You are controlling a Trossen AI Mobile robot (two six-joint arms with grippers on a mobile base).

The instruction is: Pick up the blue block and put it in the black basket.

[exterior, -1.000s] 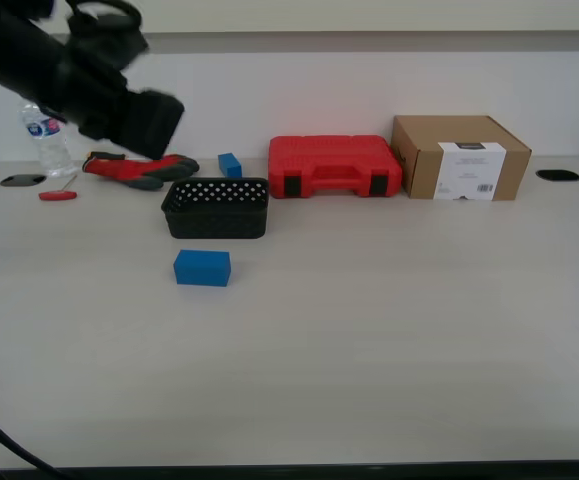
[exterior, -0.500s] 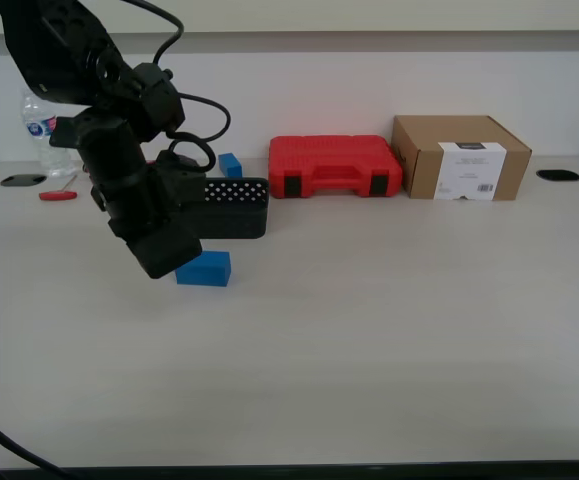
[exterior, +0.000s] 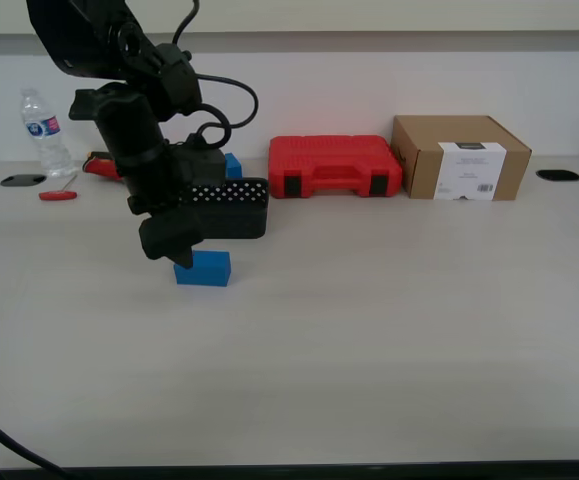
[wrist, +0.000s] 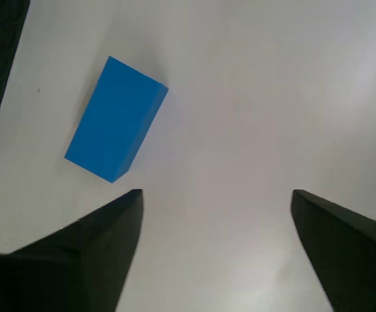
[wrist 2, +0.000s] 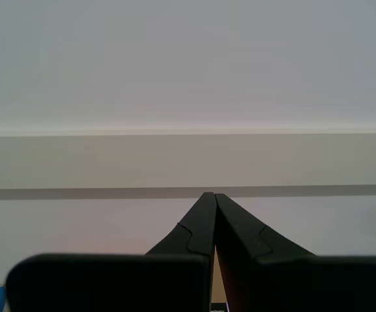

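My first gripper (wrist: pixel 217 198) spread wide above blue block (wrist: pixel 115 119); second gripper (wrist 2: pixel 214 200) clenched, empty; box label (exterior: pixel 472 168) unreadable.

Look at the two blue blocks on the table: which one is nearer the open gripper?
The blue block in front of the black basket, right beside my first gripper. The small blue cube sits behind the basket.

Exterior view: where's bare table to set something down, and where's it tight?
Free: the whole near half of the table, in front of the blue block, and the strip in front of the red case and cardboard box. Crowded: toward the exterior view's left, where my first tool hangs by the block and black basket, with the bottle behind.
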